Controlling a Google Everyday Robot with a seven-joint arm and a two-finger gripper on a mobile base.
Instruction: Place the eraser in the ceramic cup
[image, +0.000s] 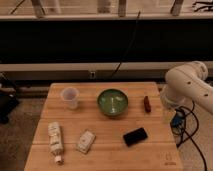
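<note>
The eraser (135, 136) is a flat black block lying on the wooden table (100, 155) at the front right. The ceramic cup (70, 97) is a small pale cup standing upright at the back left of the table. The two are well apart, with the green bowl between them. My arm's white links (187, 85) hang past the table's right edge. The gripper itself does not show; it is hidden or out of view beyond the arm, away from both the eraser and the cup.
A green bowl (112, 102) stands at the back centre. A small dark red object (147, 104) lies to its right. A white packet (85, 141) and a white tube (55, 140) lie at the front left. Cables (182, 130) hang by the right edge.
</note>
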